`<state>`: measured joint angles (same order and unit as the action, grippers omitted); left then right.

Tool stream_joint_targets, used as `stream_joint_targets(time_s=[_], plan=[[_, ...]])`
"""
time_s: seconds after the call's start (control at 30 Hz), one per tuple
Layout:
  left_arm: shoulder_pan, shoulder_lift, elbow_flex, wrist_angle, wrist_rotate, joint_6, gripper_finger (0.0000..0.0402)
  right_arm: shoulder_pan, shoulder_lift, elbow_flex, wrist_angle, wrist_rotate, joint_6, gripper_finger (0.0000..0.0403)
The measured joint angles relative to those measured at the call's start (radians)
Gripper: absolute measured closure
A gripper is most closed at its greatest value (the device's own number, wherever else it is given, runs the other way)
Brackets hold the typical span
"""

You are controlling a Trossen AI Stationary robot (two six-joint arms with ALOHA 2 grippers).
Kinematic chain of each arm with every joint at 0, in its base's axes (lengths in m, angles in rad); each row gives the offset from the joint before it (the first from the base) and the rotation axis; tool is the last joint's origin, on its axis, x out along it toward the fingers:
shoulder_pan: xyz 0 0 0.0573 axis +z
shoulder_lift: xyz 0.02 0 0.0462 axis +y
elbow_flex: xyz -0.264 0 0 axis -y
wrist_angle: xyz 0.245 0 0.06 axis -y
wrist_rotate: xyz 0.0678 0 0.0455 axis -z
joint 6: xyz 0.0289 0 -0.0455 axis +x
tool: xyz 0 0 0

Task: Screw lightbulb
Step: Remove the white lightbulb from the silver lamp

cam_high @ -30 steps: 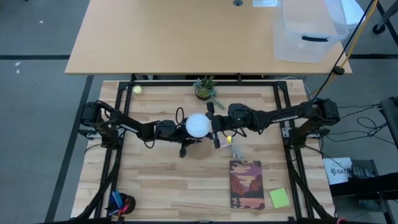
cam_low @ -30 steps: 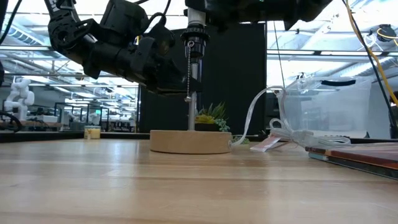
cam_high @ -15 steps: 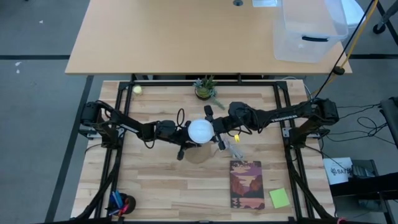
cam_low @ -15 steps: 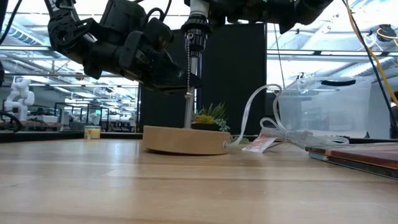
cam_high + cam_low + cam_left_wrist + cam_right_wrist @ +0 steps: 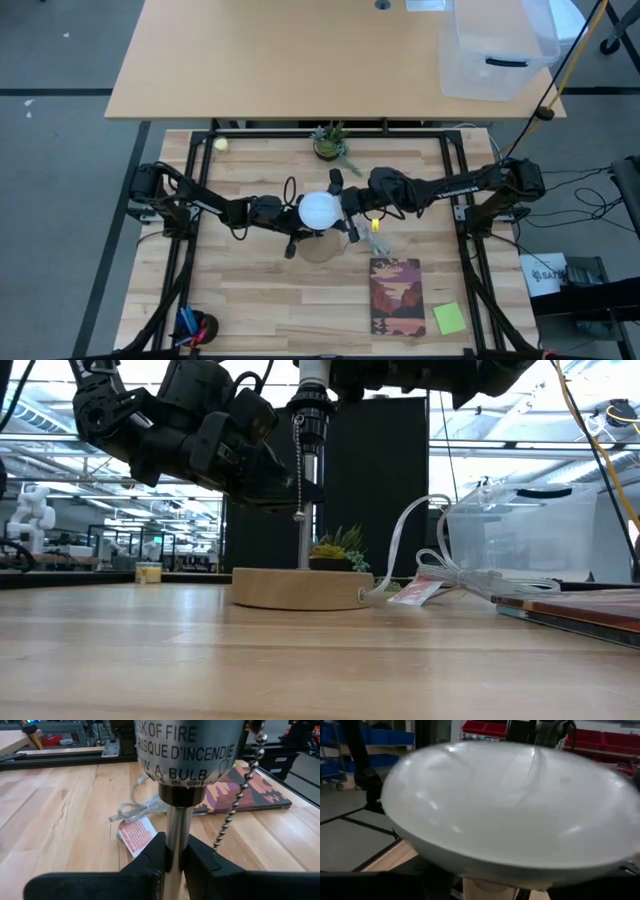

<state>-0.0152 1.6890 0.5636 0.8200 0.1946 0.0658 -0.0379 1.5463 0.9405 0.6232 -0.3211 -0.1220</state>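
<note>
Around: you have a plant (image 5: 329,141) far of the lamp, a book (image 5: 397,296) near right.
Left gripper (image 5: 173,865): clamps the lamp stem (image 5: 176,840).
Right gripper (image 5: 345,212): lets go of the lightbulb (image 5: 320,210) over the wooden base (image 5: 300,587).

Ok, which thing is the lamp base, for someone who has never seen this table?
Start at the slatted wooden table and go to its middle, where both arms meet. Under the round white frosted lightbulb lies a round pale wooden disc with a slim metal post; unlike its neighbours, it trails a clear cord.
</note>
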Motion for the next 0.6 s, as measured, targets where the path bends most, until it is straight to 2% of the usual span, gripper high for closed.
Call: stream_joint_targets(time_s=[0.13, 0.47, 0.6], plan=[[0.000, 0.000, 0.000, 0.000, -0.004, 0.000, 0.0356, 0.006, -0.002, 0.000, 0.007, 0.009, 0.000, 0.0142], [-0.002, 0.000, 0.000, -0.003, -0.012, -0.001, 0.0356, 0.006, -0.005, 0.004, -0.023, 0.021, 0.032, 0.0140], [-0.001, 0.000, 0.000, -0.007, -0.012, -0.003, 0.0356, 0.008, -0.008, 0.005, -0.046, 0.094, 0.029, 0.0140]])
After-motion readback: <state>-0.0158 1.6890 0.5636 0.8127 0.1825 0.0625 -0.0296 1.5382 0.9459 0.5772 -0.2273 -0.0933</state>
